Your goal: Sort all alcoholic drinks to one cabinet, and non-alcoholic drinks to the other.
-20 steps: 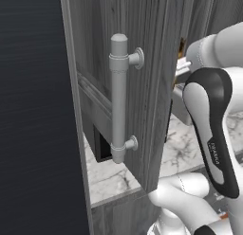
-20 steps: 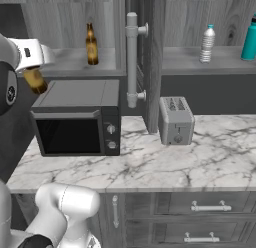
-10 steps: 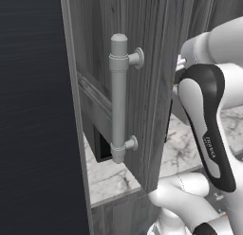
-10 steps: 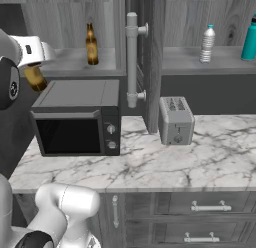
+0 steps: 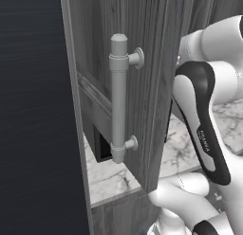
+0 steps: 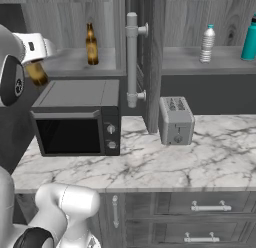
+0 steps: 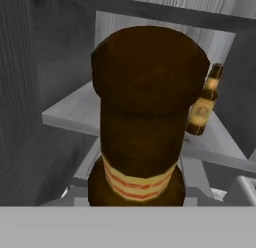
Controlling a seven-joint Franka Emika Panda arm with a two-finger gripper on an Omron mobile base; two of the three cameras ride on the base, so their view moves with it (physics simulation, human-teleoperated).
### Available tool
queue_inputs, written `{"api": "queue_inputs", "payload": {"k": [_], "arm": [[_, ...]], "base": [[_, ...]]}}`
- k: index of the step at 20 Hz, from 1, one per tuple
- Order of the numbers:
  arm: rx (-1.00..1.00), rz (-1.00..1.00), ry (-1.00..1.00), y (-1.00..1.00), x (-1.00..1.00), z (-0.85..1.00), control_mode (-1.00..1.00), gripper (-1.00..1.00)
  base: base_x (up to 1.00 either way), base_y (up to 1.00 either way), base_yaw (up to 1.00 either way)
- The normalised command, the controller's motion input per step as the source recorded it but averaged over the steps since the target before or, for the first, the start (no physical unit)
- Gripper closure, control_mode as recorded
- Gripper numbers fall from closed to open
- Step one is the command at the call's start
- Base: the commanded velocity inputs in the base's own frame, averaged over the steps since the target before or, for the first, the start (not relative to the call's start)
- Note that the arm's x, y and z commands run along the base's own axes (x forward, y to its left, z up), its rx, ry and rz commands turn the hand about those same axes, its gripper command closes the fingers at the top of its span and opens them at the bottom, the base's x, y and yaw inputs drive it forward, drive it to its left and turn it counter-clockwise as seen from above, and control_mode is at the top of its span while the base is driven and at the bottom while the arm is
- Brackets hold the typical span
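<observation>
Across the back of the white-veined marble worktop (image 6: 150,162) run two dark grey wood-grain wall cabinets, the left-hand cabinet (image 6: 75,22) above the black boxy microwave (image 6: 77,123) and the right-hand cabinet (image 6: 210,22) past the open door with its thick pale cylindrical bar handle (image 6: 132,59). That door stands swung out over the worktop's middle, so both grey shelves lie open to the arm. Near the worktop's back edge, right of the door, sits the small silver two-slot toaster (image 6: 176,120). Up on the right shelf stand the teal cylindrical flask (image 6: 249,39) and the clear ribbed plastic water bottle (image 6: 207,44), side by side but apart: soft drinks together. On the left shelf stands one slim amber-brown glass beer bottle (image 6: 91,44), upright. And now the second amber beer bottle (image 6: 36,73) is clamped in the gripper (image 6: 33,56), jaws closed on it, held tilted just left of the microwave's top corner, below the left shelf's edge. In the hand view its dark body (image 7: 140,117) looms large with the shelved bottle (image 7: 204,103) beyond, so I judge it's bound for that same shelf. Compared with a moment earlier, the arm's dark elbow has swung a touch, the held bottle has risen a little, and the shelved bottles have stayed put.
</observation>
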Motion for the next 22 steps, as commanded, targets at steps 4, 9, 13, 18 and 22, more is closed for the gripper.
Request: {"api": "queue_inputs", "payload": {"k": [4,9,13,18,22], "arm": [[0.05,0.0,-0.02,0.01,0.19,0.13,-1.0,1.0],[0.06,0.01,0.0,0.07,0.24,0.08,-1.0,1.0],[0.03,0.01,0.0,0.12,0.21,0.0,-1.0,1.0],[0.01,0.0,0.0,0.08,0.17,0.0,-1.0,1.0],[0.02,0.0,0.0,0.05,0.19,0.0,-1.0,1.0]], "base": [[0.0,0.0,0.0],[0.0,0.0,0.0],[0.0,0.0,0.0],[0.0,0.0,0.0],[0.0,0.0,0.0]]}}
